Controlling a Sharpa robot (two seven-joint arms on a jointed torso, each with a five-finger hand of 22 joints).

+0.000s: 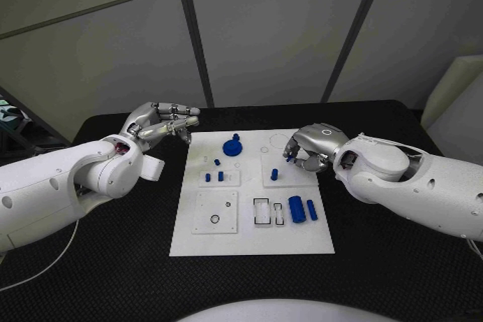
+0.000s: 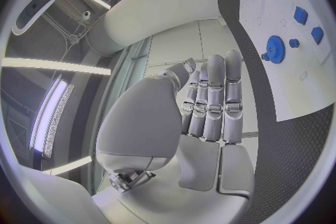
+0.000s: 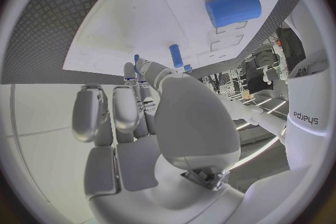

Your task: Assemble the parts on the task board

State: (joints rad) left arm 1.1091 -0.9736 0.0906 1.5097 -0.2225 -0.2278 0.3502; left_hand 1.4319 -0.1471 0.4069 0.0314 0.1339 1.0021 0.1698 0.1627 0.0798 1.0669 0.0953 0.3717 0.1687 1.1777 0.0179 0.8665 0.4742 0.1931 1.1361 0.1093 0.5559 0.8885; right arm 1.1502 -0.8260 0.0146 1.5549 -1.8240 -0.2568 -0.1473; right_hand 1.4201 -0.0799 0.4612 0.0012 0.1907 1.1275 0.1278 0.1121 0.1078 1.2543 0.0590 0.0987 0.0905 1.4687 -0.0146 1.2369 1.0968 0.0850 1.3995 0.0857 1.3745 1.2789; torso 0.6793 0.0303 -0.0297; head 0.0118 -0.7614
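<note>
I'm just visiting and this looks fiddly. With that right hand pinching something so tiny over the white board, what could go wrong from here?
The right hand pinches a small blue part at its fingertips; so thin a grip could let it slip or tilt.

A blue peg stands on the task board close by that hand; a stray finger might knock it over.

The two blue cylinders lie loose on the board and could roll if it is jolted.

Matt white task board (image 1: 254, 238), smooth blue plastic-looking parts (image 1: 297, 208), black textured table (image 1: 403, 266), glossy silver metallic left hand (image 1: 161, 123)
</note>
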